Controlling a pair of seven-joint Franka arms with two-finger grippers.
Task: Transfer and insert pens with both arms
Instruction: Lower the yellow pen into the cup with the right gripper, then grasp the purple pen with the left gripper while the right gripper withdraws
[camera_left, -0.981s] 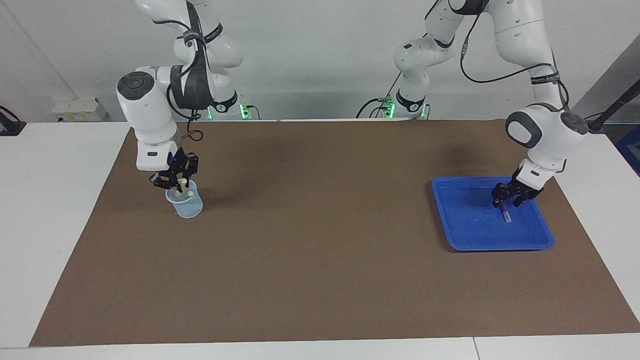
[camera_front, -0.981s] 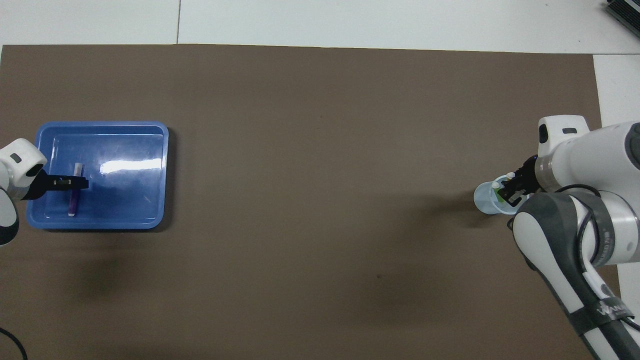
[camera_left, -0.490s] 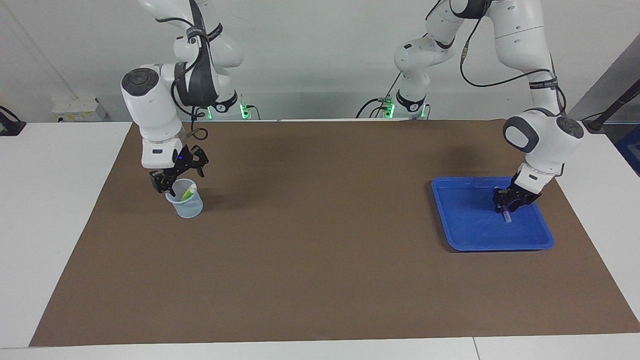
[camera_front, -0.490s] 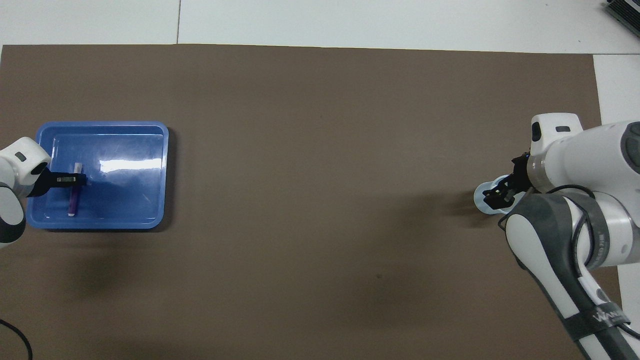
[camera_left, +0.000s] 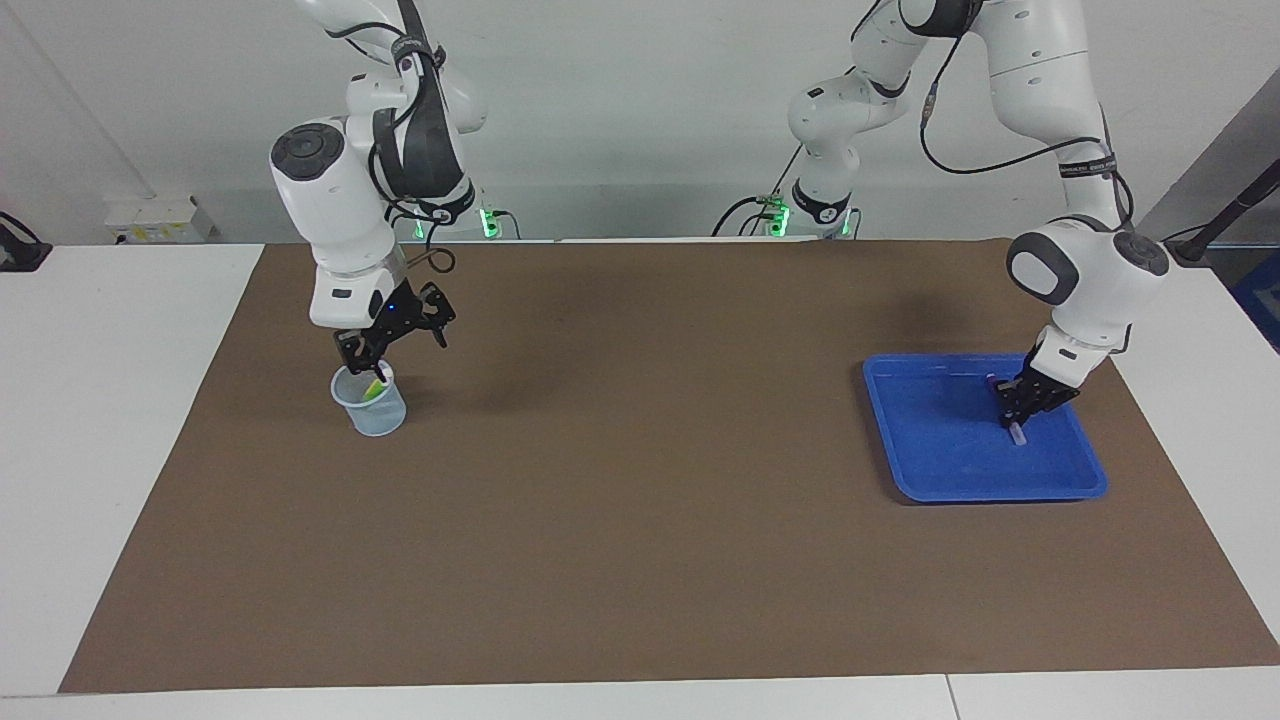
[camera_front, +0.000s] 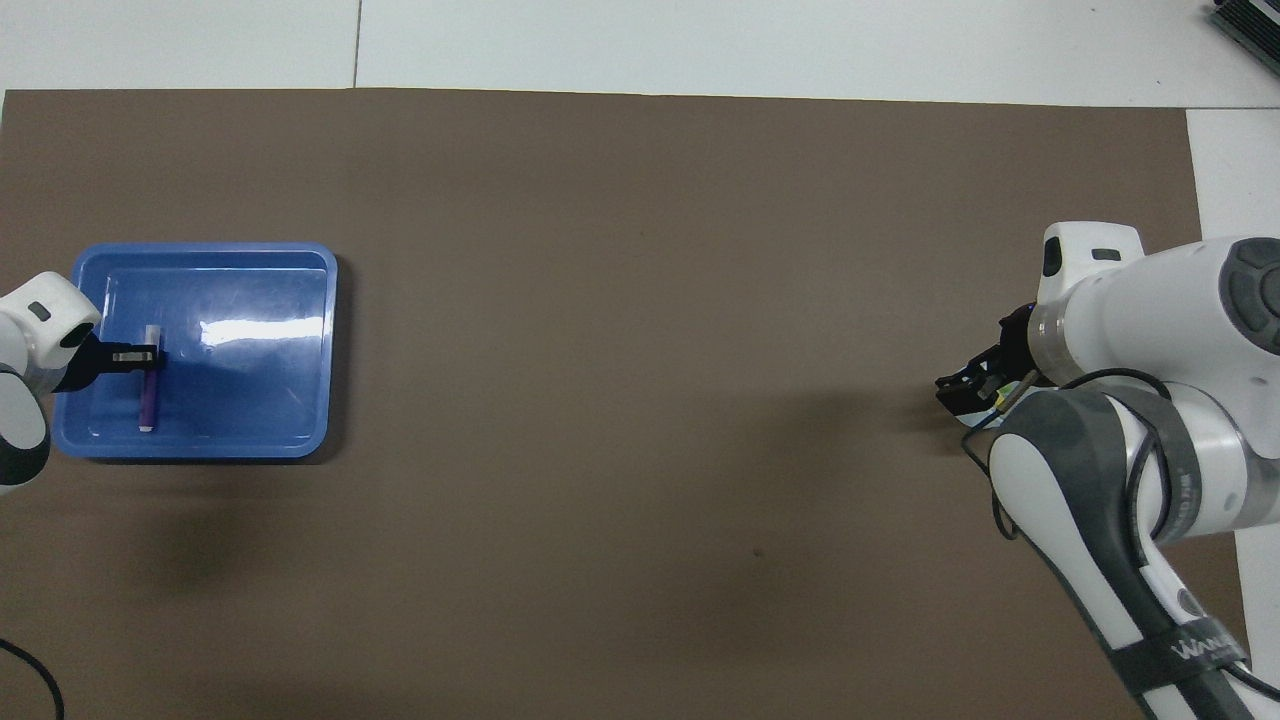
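My left hand (camera_left: 1022, 406) is down in the blue tray (camera_left: 940, 470), its fingers pinched together on the purple pen (camera_left: 1016, 430). The pen lies flat on the tray floor, and its pale cap end sticks out from under the fingertips. From overhead I see the same grip: the left hand (camera_front: 148, 357) crosses the purple pen (camera_front: 148, 400) near one end, in the part of the tray closest to the left arm's end of the bench. The tray sits on the brown mat (camera_left: 640, 500) that covers most of the bench.

My right hand (camera_left: 385, 345) hangs just above the clear cup (camera_left: 372, 405) at the right arm's end of the bench, with its fingers spread apart and nothing between them. Inside the cup I can make out the green pen (camera_left: 377, 386) leaning against the wall, with a touch of yellow beside it that I cannot separate clearly. From overhead the right hand (camera_front: 968, 385) and its arm cover the cup almost entirely.

The two hands are well apart, one at each end of the mat.
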